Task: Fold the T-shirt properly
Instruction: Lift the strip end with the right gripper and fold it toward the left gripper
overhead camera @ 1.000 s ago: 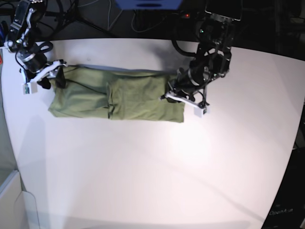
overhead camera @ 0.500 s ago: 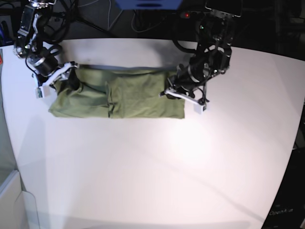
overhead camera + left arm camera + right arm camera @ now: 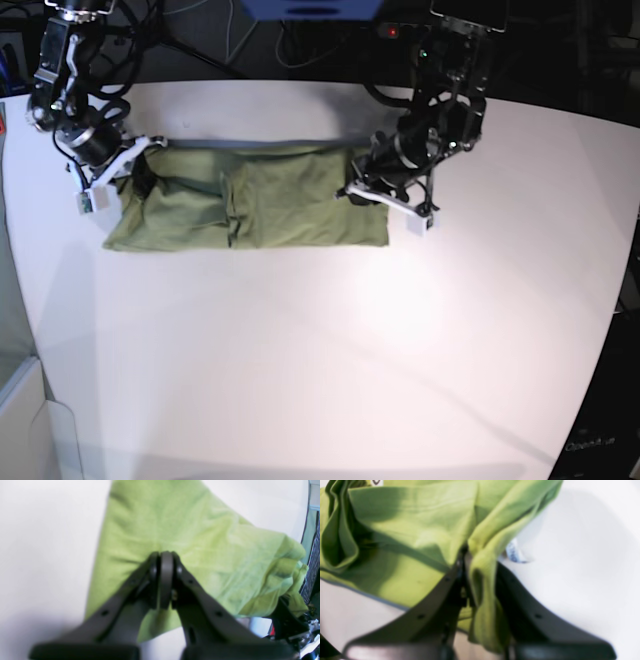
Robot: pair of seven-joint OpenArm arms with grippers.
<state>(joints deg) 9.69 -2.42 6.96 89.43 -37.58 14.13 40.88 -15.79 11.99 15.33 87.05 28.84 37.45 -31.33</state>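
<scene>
On the left of the base view, the right gripper (image 3: 112, 180) holds 1 end of the T-shirt (image 3: 250, 195), which lies as a long narrow band across the far half of the white table (image 3: 330, 340). The band shape suggests the sides are already folded in, so each arm takes an end, probably to lift it across for the next fold. In the right wrist view the right gripper (image 3: 470, 580) has its jaws closed on a bunched ridge of green cloth, and a small white label (image 3: 514, 553) hangs just beside it.

Further right, the left gripper (image 3: 385, 195) sits on the other end. Its wrist view shows the left gripper (image 3: 163, 580) with the jaws pressed together over the cloth — whether fabric is actually pinched between them cannot be told.
</scene>
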